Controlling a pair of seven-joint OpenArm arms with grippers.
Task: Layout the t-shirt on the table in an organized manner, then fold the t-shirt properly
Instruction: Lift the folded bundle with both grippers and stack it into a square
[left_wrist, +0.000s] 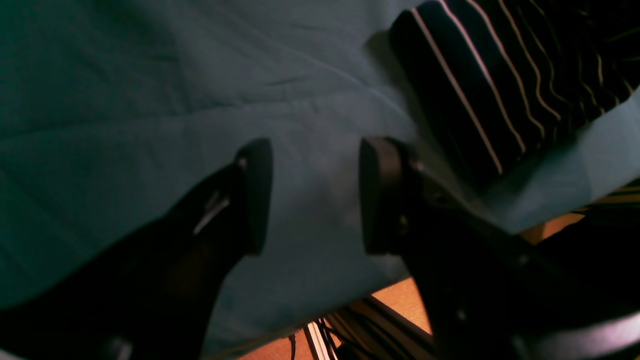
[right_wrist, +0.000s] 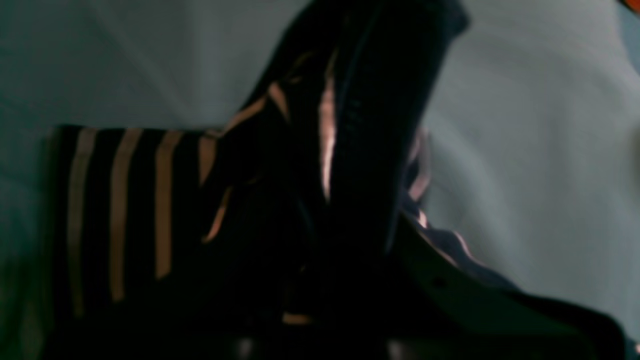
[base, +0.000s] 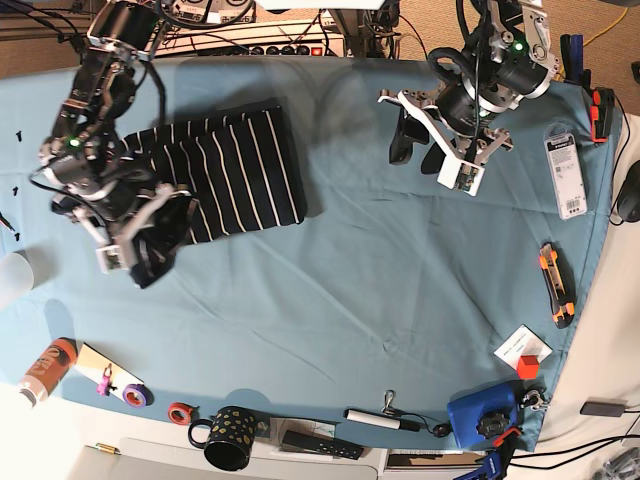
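T-shirt (base: 235, 172) lies part-folded on the tabletop (base: 400, 290). The right pincer (base: 150, 245) grips its edge — carry it across level, taut; the left pincer (left_wrist: 312, 195) gapes partway, empty.

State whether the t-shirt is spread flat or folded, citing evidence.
Folded: the t-shirt forms a compact block, no sleeves showing; the right end effector lifts its near edge.

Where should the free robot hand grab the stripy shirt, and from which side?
Probably the far right corner of the t-shirt, coming from the open left gripper across bare table. That edge lies flat; the right gripper already pinches the other end.
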